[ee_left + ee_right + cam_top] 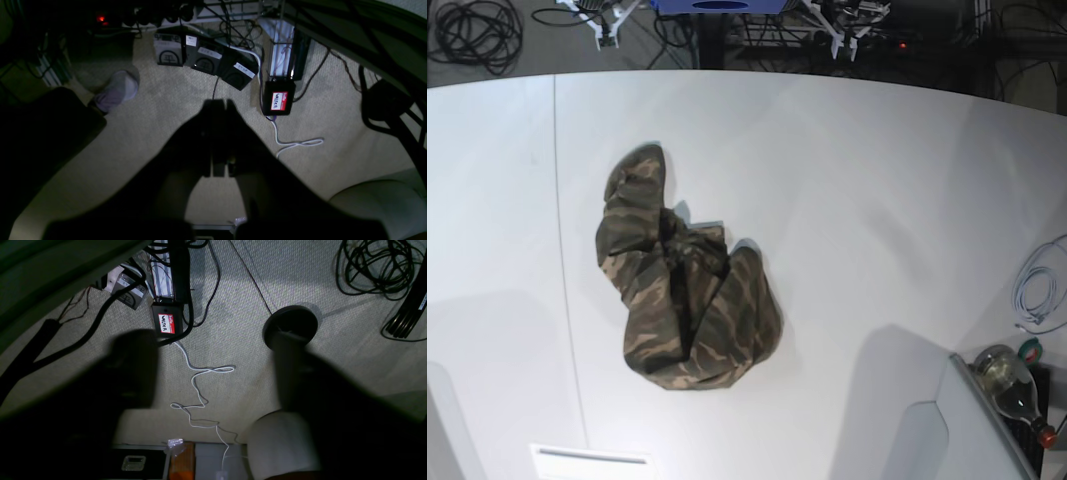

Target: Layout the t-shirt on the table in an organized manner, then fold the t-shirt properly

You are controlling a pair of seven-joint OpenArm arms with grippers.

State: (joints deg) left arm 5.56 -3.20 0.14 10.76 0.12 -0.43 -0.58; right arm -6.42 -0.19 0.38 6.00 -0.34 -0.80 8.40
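On the white bench (847, 200), left of its middle in the base view, the t-shirt (682, 280) lies crumpled in a loose heap, clear of every edge. Both grippers show at the top there. Off the bench, over the carpet (160, 110), the left pincer (219, 104) is pressed together and empty; the right pincer (213, 350) stands spread, pinching nothing.
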